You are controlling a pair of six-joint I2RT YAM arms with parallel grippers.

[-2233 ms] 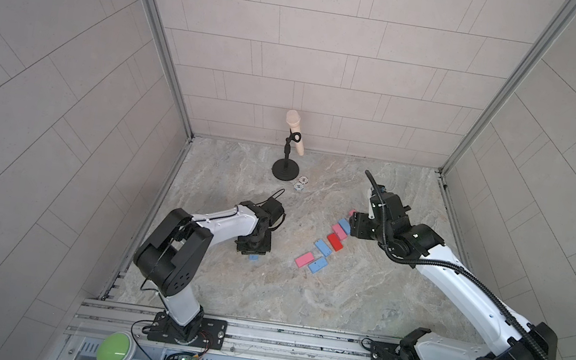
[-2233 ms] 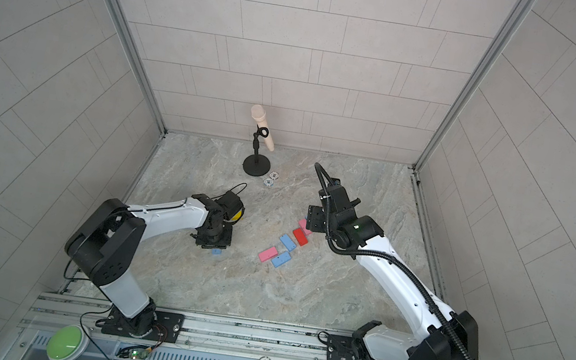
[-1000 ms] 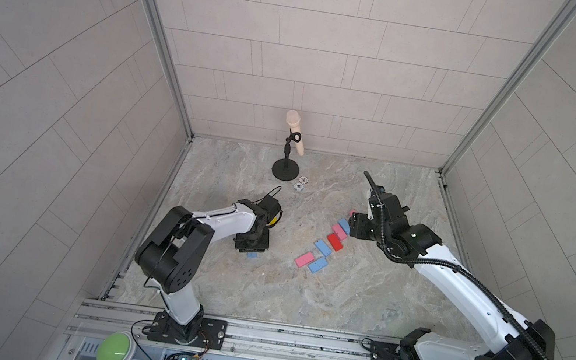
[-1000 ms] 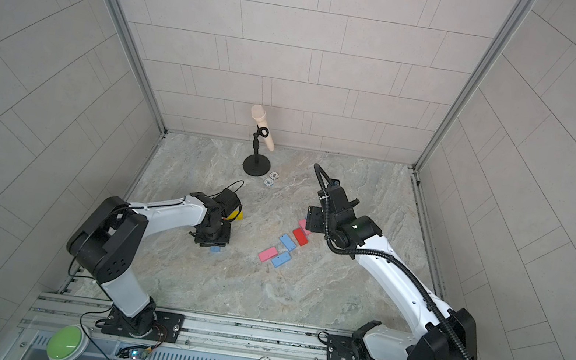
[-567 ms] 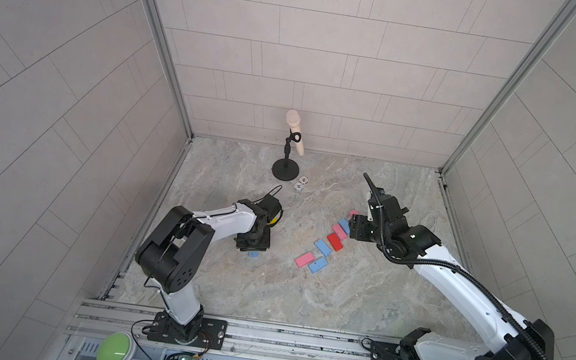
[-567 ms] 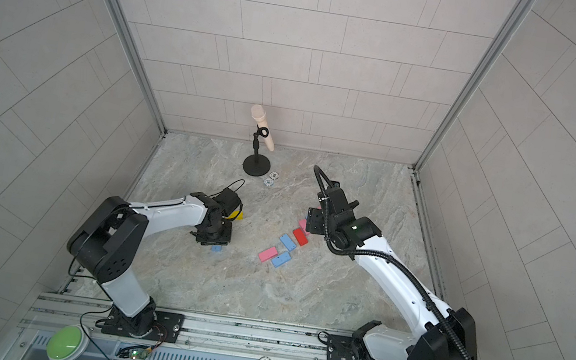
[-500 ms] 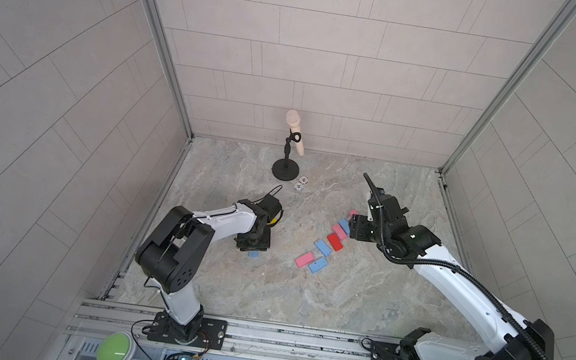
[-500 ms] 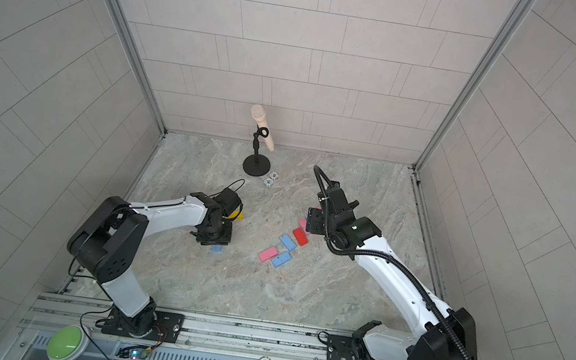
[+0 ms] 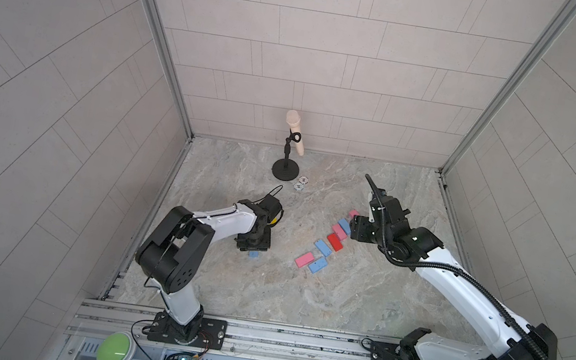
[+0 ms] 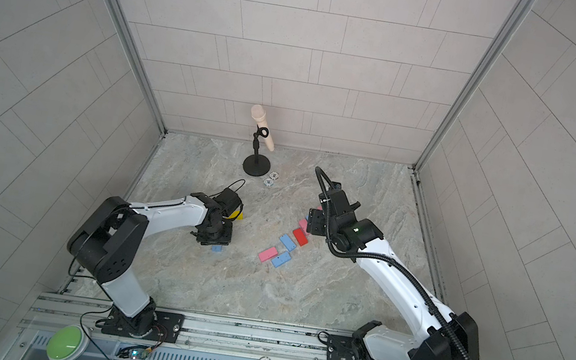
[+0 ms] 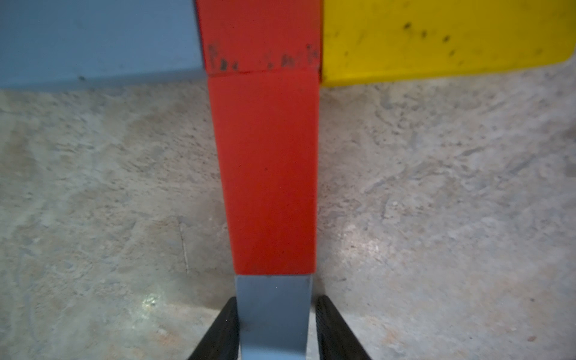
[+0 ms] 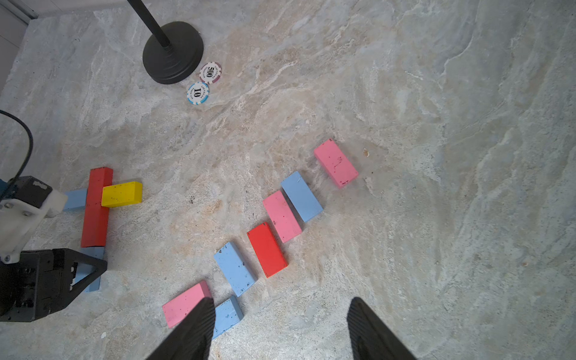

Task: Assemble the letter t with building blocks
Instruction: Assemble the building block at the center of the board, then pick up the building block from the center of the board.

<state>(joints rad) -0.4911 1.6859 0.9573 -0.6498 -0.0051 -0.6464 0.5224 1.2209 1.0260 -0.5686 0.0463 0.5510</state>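
The left hand [image 11: 276, 299] is placed low at the worktop [image 12: 436, 187], at the foot of a partly built letter. Its fingers [image 11: 218, 336] are set narrowly apart on either side of a light blue foot block [image 11: 274, 318], which lies flat on the worktop. One finger is seen against the block's side, while a sliver of worktop is visible between the block and the other finger, so the block is flanked rather than clamped. The foot block is butted end to end against the red stem [image 11: 268, 174], which is made of two red blocks in line, with a seam visible near its far end. A light blue arm block [image 11: 93, 40] is laid against one side of the stem and a yellow block [image 11: 436, 37] against the opposite side, forming the crossbar. In both top views only the end of the foot block [image 9: 253, 255] [image 10: 217, 248] is seen beneath the left hand.

The right hand [image 12: 280, 300] is held above the worktop with its fingers spread wide and nothing between them. Below it, seven loose building blocks are scattered in a rough diagonal band, well apart from the letter: three pink blocks [image 12: 282, 216], three loose light blue blocks [image 12: 301, 196] and one loose red block [image 12: 267, 249]. Two poker chips [image 12: 198, 92] are seen just beside the round base of a microphone stand [image 12: 173, 53].
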